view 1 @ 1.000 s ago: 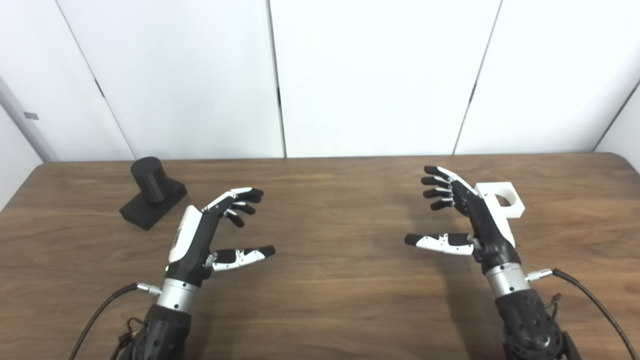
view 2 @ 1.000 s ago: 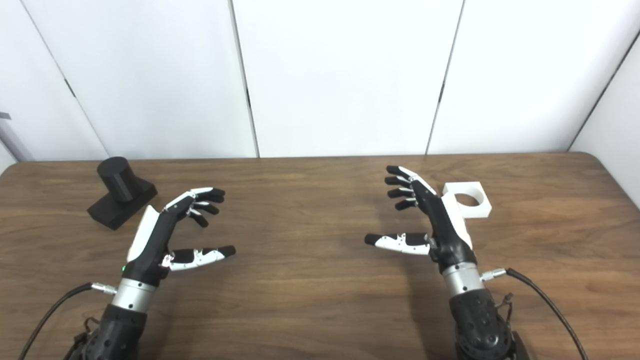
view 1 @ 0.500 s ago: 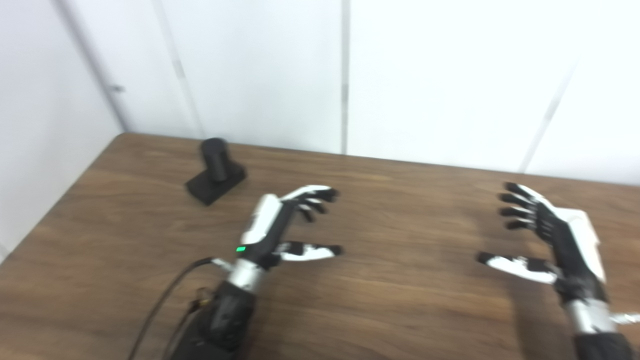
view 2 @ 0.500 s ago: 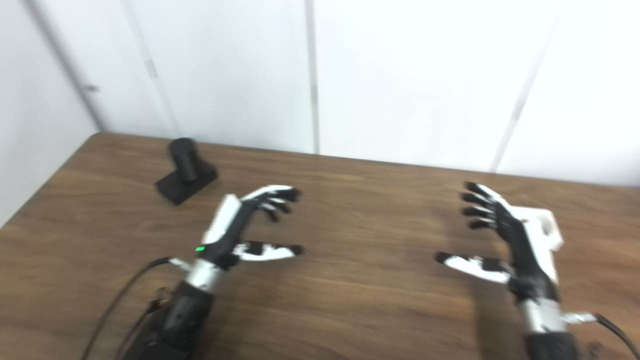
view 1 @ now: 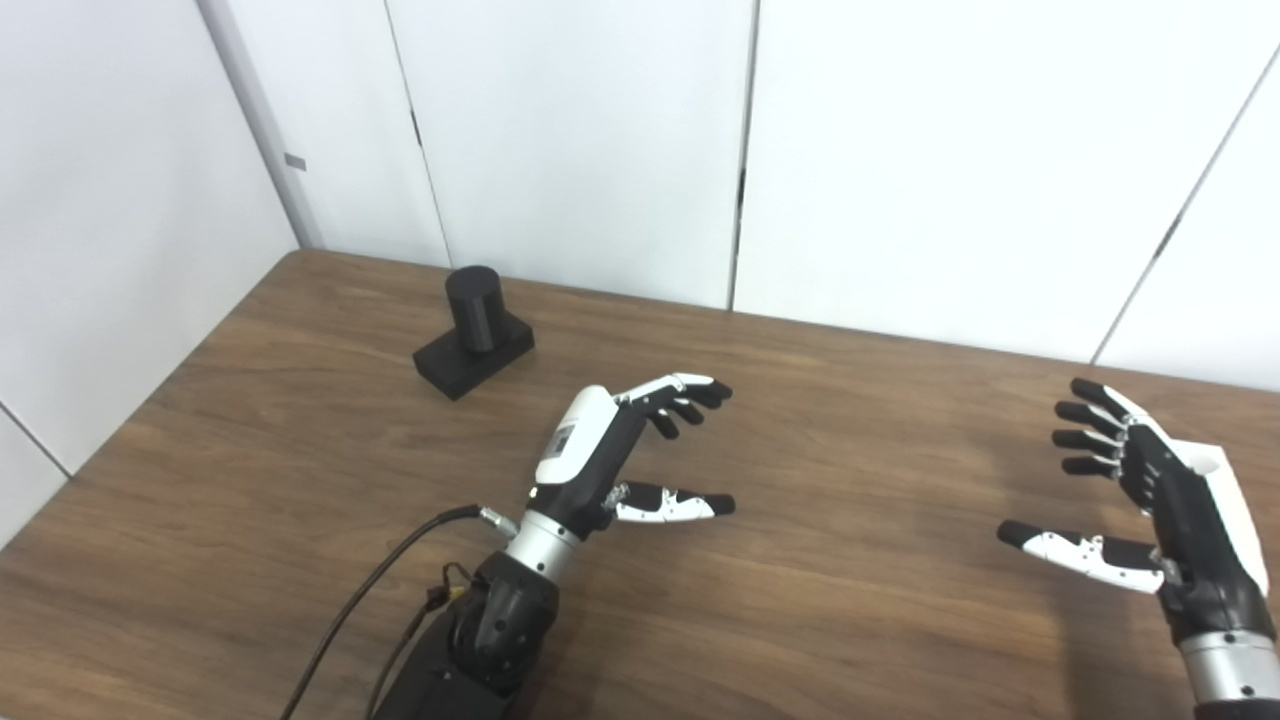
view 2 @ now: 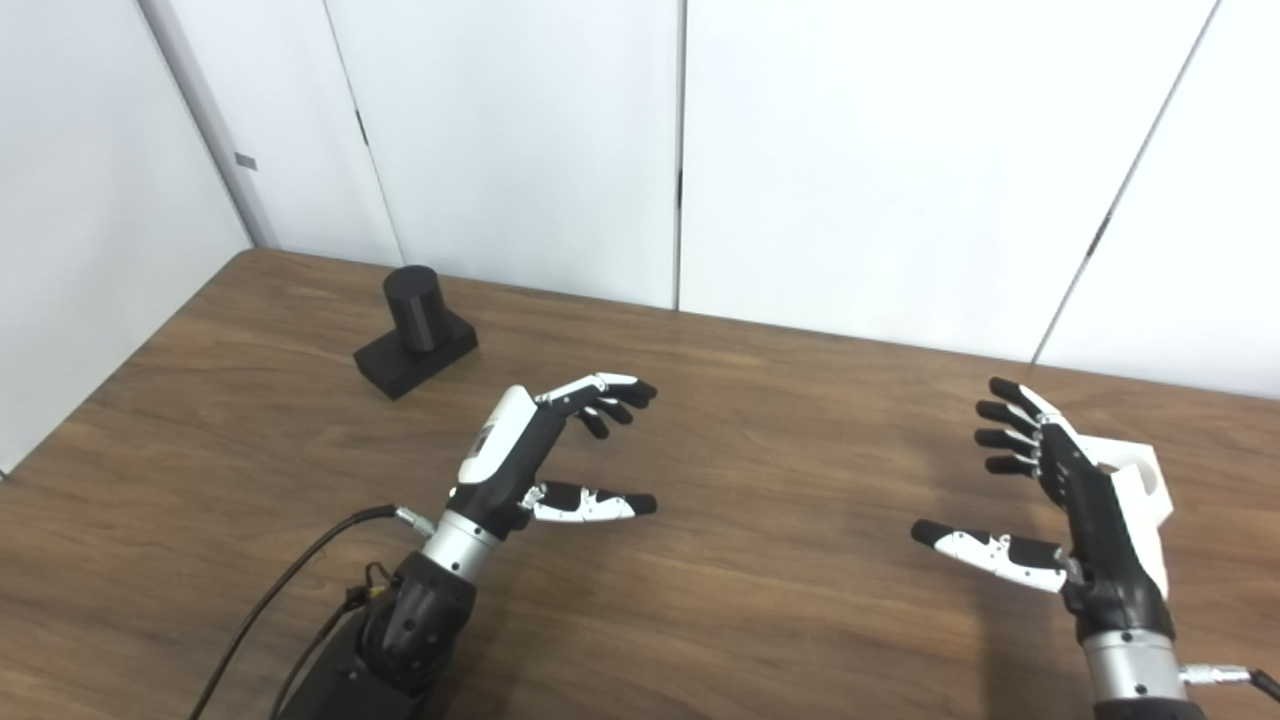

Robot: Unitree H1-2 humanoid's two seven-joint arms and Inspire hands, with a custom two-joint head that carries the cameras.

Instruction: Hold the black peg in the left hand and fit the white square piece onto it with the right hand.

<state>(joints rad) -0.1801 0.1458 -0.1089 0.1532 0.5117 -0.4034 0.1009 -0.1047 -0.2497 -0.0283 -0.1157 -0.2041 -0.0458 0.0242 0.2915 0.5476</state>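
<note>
The black peg, a short cylinder on a flat black base, stands on the wooden table at the far left. My left hand hovers open over the table, to the right of the peg and nearer to me, apart from it. The white square piece with a round hole lies on the table at the right, mostly hidden behind my right hand. That hand is open, fingers spread, thumb pointing left, and holds nothing.
White wall panels rise behind the table's far edge and along its left edge. A black cable trails from my left wrist across the near table.
The whole picture has shifted: the camera turned left, so peg and hands sit further right in the frame. Both hands keep the same open pose; neither object has moved.
</note>
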